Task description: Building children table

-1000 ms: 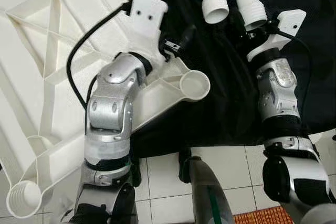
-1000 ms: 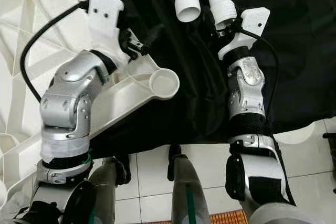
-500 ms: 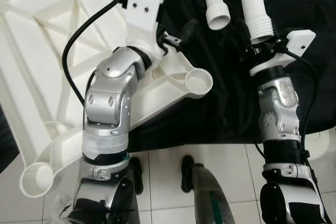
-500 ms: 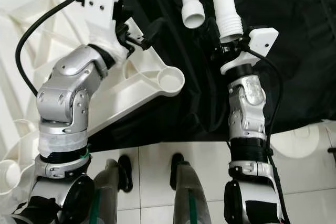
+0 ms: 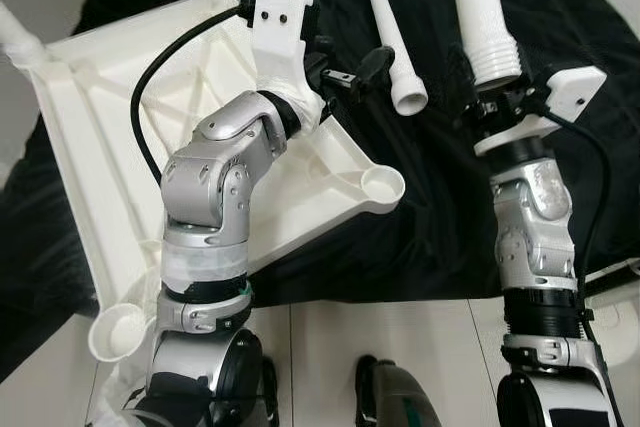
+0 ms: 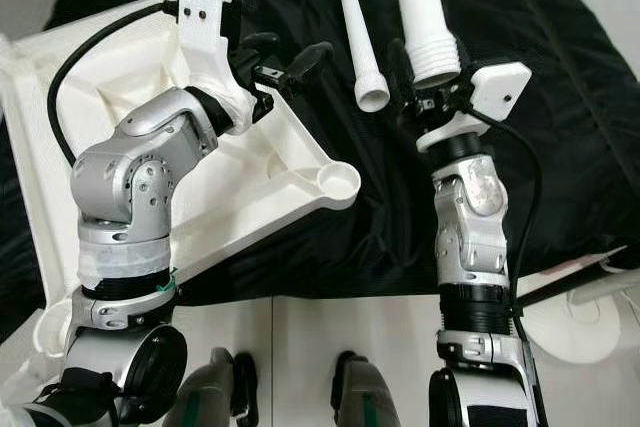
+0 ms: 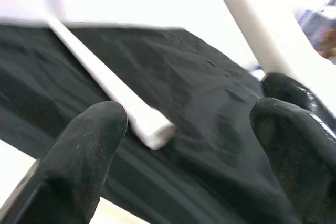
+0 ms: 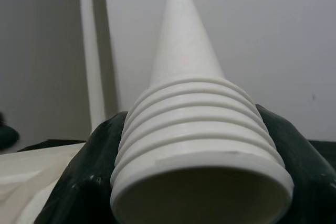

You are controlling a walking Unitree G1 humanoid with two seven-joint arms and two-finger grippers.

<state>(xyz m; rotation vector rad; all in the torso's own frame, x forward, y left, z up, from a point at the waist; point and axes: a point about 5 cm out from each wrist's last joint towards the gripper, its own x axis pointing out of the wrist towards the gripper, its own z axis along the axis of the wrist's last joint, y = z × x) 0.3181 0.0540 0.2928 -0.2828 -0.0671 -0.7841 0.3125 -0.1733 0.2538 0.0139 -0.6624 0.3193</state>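
Black cloth (image 5: 420, 237) spread on the floor, pale tiles at its near edge; all parts but the gripped leg lie on it.

Item 1: threaded table leg (image 6: 425, 17), white plastic. Your right end effector (image 6: 432, 77) is clamped on its ribbed, open end, the shaft running away from you.

Item 2: tabletop (image 5: 110, 157), white, upside down, ribbing up. Empty corner socket (image 5: 382, 183) lies between the two arms; a second socket (image 5: 118, 332) sits at the near left corner.

Item 3: loose leg (image 5: 392, 42), thinner, lying on the cloth just beside the gripped one.

Item 4: left end effector (image 5: 350, 72), fingers spread wide, holding nothing, poised over the tabletop's edge near the loose leg.

Handling advice: judging by the grip, the step is bringing the threaded end to the empty socket. Bring it square over the socket before turning; a tilted start would likely cross the threads. You could steady the tabletop with the left arm.

View notes: right wrist view shows the thread rings and hollow mouth (image 8: 202, 187) close up, pinched between dark fingers (image 8: 79, 182). Left wrist view shows the wide gap between fingertips (image 7: 89, 145) with the loose leg's end (image 7: 152, 129) beyond, blurred, so contact cannot be judged. Head views alone give socket and leg together.
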